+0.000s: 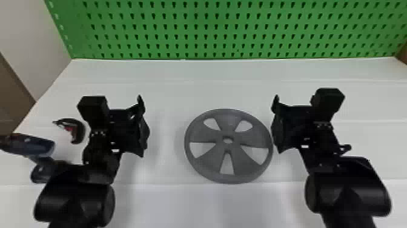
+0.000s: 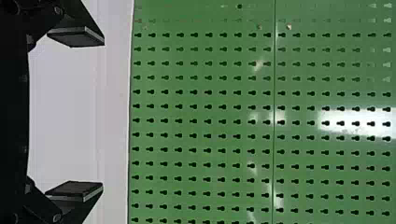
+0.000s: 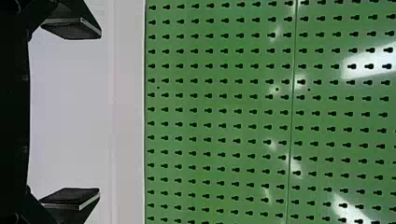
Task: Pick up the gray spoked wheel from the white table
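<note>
A green board full of little holes (image 1: pixel 209 22) stands up behind the gray spoked wheel (image 1: pixel 212 136). A pale wall (image 1: pixel 24 45) is far off past the left side of the wheel. The wheel lies flat on my white desk (image 1: pixel 169 200). It is round, with five big gaps between its spokes and a small hole in the middle.

My left hand (image 1: pixel 130 124) is to the left of the wheel, with a good bit of white desk between them. Its two flat black fingers (image 2: pixel 77 37) are wide apart, so this hand is free. My right hand (image 1: pixel 286 124) is at the right side of the wheel, very near its edge. I can't tell if they touch. Its black fingers (image 3: pixel 72 29) are spread wide too, so this hand is free as well.

Farther left of the wheel, past my left hand, there is a small curvy thing, dark with some red (image 1: pixel 79 130). Even farther left of the wheel is a dark blue tool (image 1: pixel 39 145). My left arm (image 1: pixel 75 200) hides a bit of that tool.
</note>
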`<move>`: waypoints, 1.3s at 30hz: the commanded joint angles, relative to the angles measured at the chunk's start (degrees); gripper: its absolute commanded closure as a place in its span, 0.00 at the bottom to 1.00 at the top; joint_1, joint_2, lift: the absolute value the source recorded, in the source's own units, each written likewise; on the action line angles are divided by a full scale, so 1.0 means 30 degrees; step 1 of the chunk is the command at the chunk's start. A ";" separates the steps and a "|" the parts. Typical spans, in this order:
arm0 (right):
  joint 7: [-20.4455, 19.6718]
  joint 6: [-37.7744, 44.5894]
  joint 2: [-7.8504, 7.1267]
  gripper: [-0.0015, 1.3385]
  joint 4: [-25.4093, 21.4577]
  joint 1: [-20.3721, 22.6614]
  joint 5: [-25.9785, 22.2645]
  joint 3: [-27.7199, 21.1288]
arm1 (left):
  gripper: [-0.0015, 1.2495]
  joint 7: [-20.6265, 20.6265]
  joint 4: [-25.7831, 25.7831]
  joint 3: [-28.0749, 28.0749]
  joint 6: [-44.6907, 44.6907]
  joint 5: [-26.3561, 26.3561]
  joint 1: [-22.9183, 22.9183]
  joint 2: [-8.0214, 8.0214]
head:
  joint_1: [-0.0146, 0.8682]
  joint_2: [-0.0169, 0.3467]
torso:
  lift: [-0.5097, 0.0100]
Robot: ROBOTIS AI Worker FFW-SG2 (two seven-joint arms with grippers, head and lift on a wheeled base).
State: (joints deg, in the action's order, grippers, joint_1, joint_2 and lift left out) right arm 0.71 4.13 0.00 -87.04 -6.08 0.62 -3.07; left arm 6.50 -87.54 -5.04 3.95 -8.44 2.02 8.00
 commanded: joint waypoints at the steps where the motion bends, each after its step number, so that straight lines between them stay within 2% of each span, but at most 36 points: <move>1: -0.0032 0.0030 0.0017 0.08 -0.0021 -0.0055 -0.0003 0.0000 | 0.15 0.0000 0.0000 0.0011 0.0001 -0.0030 0.0000 0.0000 | 0.89 0.17 | 0.79; 7: -0.0061 0.1055 0.0017 0.08 -0.0431 -0.0201 -0.0061 0.0029 | 0.15 0.0000 0.0000 0.0011 0.0001 -0.0059 0.0000 0.0000 | 0.89 0.17 | 0.79; 17: -0.0061 0.7911 -0.0059 0.08 -0.2452 -0.1608 -0.0178 0.0146 | 0.15 0.0000 0.0000 0.0041 -0.0029 -0.0089 0.0000 0.0000 | 0.89 0.17 | 0.79; 27: -0.0442 1.5352 -0.1025 0.08 -0.2892 -0.4391 -0.1204 0.0732 | 0.15 0.0000 0.0000 0.0011 -0.0087 -0.0147 0.0030 0.0000 | 0.89 0.17 | 0.79; 32: -0.1291 1.9131 -0.1582 0.08 -0.2892 -0.5914 -0.1760 0.1289 | 0.15 0.0000 0.0000 0.0011 -0.0146 -0.0147 0.0000 0.0000 | 0.89 0.17 | 0.79; 35: -0.2229 2.1094 -0.1963 0.08 -0.2716 -0.6676 -0.2786 0.1406 | 0.15 0.0000 0.0000 -0.0047 -0.0204 -0.0118 0.0030 0.0030 | 0.89 0.17 | 0.79; 39: -0.2551 2.3174 -0.2432 0.08 -0.1896 -0.7848 -0.3928 0.1289 | 0.15 0.0000 0.0000 -0.0076 -0.0292 -0.0059 0.0000 0.0030 | 0.89 0.17 | 0.79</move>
State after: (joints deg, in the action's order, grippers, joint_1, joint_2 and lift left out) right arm -6.66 67.41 -5.95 -94.72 -26.29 -8.01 0.93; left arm 6.50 -87.54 -5.14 3.26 -8.78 2.06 8.06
